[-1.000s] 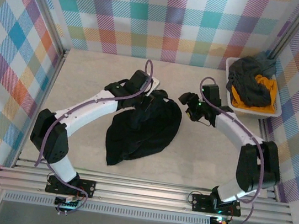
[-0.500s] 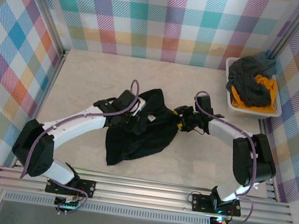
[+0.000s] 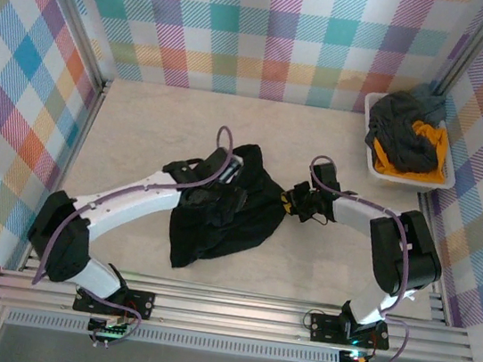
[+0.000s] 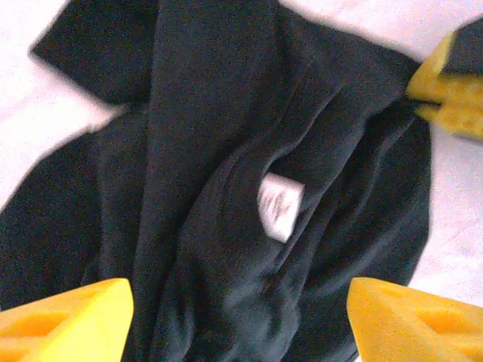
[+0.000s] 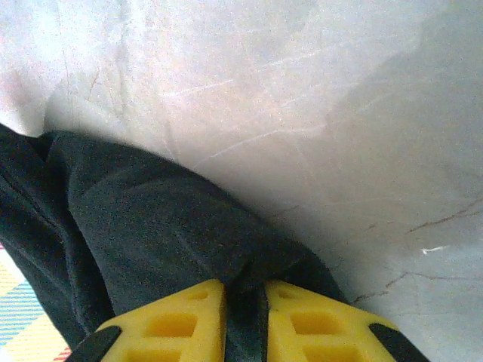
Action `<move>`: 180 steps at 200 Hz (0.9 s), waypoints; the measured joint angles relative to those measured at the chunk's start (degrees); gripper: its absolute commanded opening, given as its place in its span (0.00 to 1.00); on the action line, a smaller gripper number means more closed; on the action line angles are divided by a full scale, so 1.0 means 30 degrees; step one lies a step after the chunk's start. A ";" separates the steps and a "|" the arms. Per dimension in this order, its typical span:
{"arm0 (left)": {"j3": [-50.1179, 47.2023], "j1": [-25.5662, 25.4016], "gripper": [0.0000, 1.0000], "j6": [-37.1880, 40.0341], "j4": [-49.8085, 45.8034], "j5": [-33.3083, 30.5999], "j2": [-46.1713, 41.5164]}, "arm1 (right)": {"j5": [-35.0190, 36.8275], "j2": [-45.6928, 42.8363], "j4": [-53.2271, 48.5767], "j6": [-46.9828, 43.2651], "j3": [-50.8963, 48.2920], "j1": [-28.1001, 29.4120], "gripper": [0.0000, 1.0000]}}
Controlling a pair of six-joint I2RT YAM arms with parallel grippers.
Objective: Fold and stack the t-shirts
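My right end effector (image 5: 244, 317) is pinched on the edge of the black t-shirt (image 3: 224, 210), which lies crumpled on the desk (image 3: 140, 131). The left end effector (image 4: 241, 317) hangs spread above its label (image 4: 279, 205). Flattening step, I reckon: next, the left needs the opposite edge.

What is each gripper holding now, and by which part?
The right gripper pinches the black t-shirt by a fold at its right edge. The left gripper holds nothing, jaws open above it.
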 measured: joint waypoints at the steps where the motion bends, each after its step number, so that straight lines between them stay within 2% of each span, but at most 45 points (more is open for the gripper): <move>1: 0.0197 -0.0029 0.75 0.0036 0.0007 -0.0073 0.0189 | 0.0000 0.0000 0.0007 -0.0058 0.0000 0.0000 0.13; 16: 0.1763 -0.0248 0.70 0.0386 -0.0095 -0.0794 0.1938 | 0.0073 0.0000 0.0000 -0.0124 0.0000 0.0000 0.10; 39: 0.2528 -0.0240 0.44 0.1064 -0.0321 -0.2725 0.4444 | 0.0226 -0.0029 -0.0219 -0.0313 0.0000 0.0000 0.01; 56: 0.1974 0.0015 0.32 0.1231 -0.0772 -0.3679 0.4925 | 0.0393 -0.0175 -0.0466 -0.0619 0.0000 0.0000 0.00; 64: 0.1865 0.0160 0.23 0.1464 -0.1086 -0.4007 0.4903 | 0.0452 -0.0262 -0.0568 -0.0699 0.0000 0.0000 0.00; 75: 0.1872 0.0379 0.00 0.1530 -0.1035 -0.4299 0.4852 | 0.0503 -0.0401 -0.0685 -0.0874 0.0000 0.0000 0.00; 99: 0.1712 0.1086 0.00 0.2033 -0.0838 -0.4248 0.4211 | 0.0641 -0.0685 -0.0940 -0.1260 0.0000 0.0015 0.00; 123: 0.0714 0.1923 0.00 0.2404 -0.0168 -0.3220 0.2062 | 0.0714 -0.1333 -0.1486 -0.2011 0.0015 0.0073 0.00; 133: 0.0248 0.2186 0.01 0.2623 0.0117 -0.2586 0.0984 | 0.0714 -0.1683 -0.1792 -0.2390 0.0058 0.0124 0.12; 142: -0.0036 0.2382 0.11 0.2769 0.0219 -0.2018 0.0102 | 0.0721 -0.1960 -0.2164 -0.2761 0.0248 0.0124 0.24; 146: -0.0080 0.2426 0.18 0.2805 0.0211 -0.1792 -0.0153 | 0.0707 -0.2018 -0.2324 -0.3075 0.0372 0.0124 0.28; 159: -0.0051 0.2484 0.30 0.2703 0.0058 -0.1195 -0.0721 | 0.0809 -0.2084 -0.2951 -0.3869 0.1107 0.0138 0.38; 180: 0.0444 0.2062 0.73 0.1923 -0.0437 -0.1035 -0.0889 | 0.1005 -0.2076 -0.3665 -0.4969 0.2455 0.0138 0.45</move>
